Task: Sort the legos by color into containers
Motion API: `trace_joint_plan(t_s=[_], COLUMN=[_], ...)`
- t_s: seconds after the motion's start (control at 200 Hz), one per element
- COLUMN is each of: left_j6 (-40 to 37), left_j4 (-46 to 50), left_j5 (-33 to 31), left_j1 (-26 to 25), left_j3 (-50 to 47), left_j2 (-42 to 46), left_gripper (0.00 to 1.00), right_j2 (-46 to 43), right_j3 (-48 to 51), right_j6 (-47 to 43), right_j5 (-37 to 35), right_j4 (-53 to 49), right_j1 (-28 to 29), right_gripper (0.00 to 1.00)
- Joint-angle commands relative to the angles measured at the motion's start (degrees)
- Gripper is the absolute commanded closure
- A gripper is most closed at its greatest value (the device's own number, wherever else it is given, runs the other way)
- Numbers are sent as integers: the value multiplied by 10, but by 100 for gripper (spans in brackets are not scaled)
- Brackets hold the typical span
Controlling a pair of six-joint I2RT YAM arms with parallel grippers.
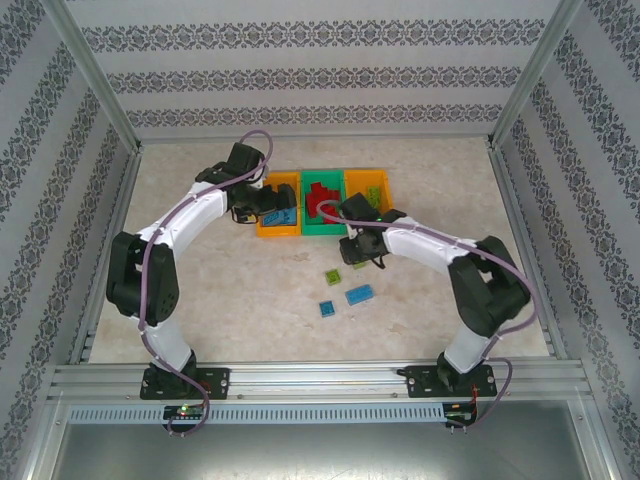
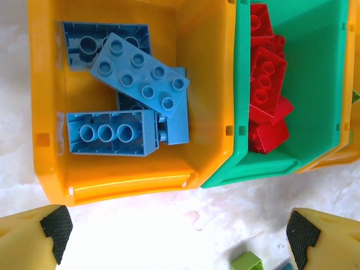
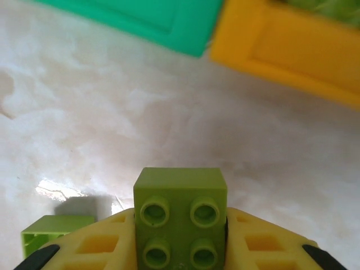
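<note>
Bins: 3 tot. Orange x2: left orange bin (image 1: 277, 232), right orange bin (image 1: 365, 174). Green x1: green bin (image 1: 320, 230).

Blue bricks in bin (image 2: 140, 81): 4 min., stacked, poss. more under.

Loose blue x2 on tabletop (image 1: 230, 290): larger blue brick (image 1: 359, 294), smaller blue brick (image 1: 327, 308).

Red bricks (image 2: 267, 76): heap in green bin, approx. 4+, can't split exactly.

Lime outside bins x2: lime 2x2 brick (image 3: 180, 216), loose lime brick (image 1: 332, 277).

Lime bricks in bin (image 1: 373, 190): no. unclear.

The top camera looks down from high over the near edge of the table (image 1: 250, 320) and sees all of it. The left wrist camera looks down, close above the left orange bin. The right wrist camera sits low near the table, looking down at the tabletop in front of the green and right orange bins.
</note>
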State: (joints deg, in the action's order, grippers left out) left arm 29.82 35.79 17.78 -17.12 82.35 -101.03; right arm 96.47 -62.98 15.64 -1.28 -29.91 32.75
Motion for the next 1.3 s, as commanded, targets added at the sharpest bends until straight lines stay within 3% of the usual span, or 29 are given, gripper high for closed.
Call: trace_joint_plan(t_s=[0.0,0.12,0.27,0.594,0.829,1.064,1.299], left_j6=[-23,-36,-71,-179,-228,-278,-340], left_j4=[-13,-19,-14,-35,-31,-16,5], left_j5=[-1,12,-2,-33,-20,-27,-46], left_j1=[5,-3,-38,-148,-198,-240,-273], left_j3=[-23,-47,-63,-102,-105,-89,-64], left_j2=[28,39,50,63,40,8,-29], left_gripper=[0,0,0,0,0,2,4], right_j2=[-64,-75,-28,132,200,202,128], right_j3=[6,-17,-86,-254,-321,-326,-272], right_j6=[37,73,95,120,134,136,144], right_j5=[12,39,38,38,35,40,54], right_j4=[25,32,23,-13,-39,-47,-23], right_j1=[-33,-88,-129,-153,-160,-161,-160], right_gripper=[73,72,73,68,55,42,34])
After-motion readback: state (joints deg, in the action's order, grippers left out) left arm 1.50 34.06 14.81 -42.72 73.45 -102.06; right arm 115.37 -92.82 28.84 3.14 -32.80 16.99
